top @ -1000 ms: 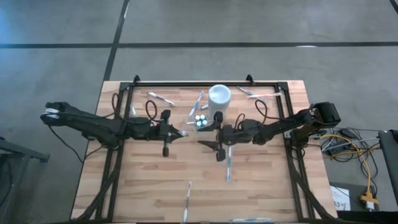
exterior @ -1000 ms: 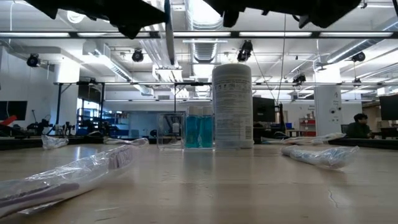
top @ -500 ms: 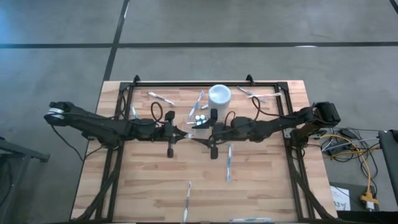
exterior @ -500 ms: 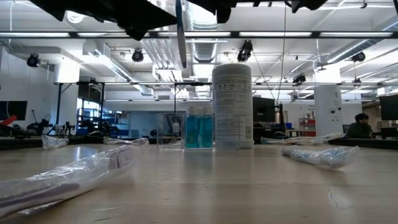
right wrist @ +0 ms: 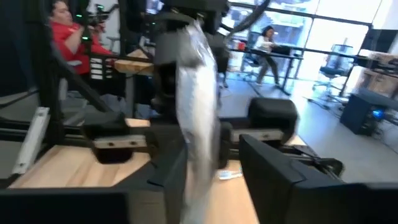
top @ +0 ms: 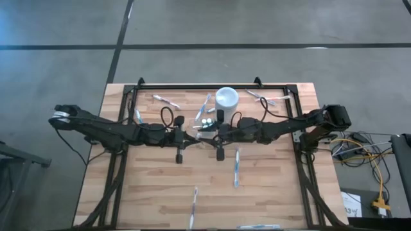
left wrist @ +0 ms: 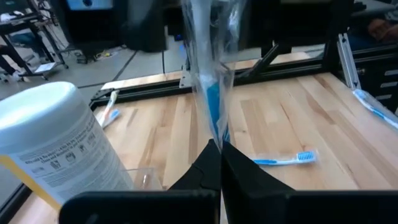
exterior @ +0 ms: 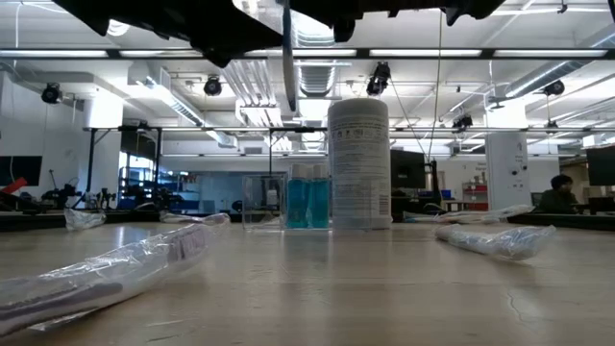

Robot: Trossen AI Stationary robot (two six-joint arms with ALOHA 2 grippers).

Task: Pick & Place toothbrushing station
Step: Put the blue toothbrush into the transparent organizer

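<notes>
A wrapped toothbrush (left wrist: 210, 93) is held upright above mid-table, pinched in the closed left hand (left wrist: 219, 163), while the right hand (right wrist: 211, 180) is set around it from the other side, its fingers parted either side of the wrapper. Just beyond stand the white cup (top: 227, 98), clear holder (exterior: 261, 201) and teal tubes (exterior: 307, 203). More wrapped toothbrushes (top: 236, 168) are scattered over the table (top: 148, 186).

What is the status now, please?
Left claw shut on wrapped toothbrush, held upright above table. Right claw around same toothbrush, closing. White cup and clear holder close by.
</notes>
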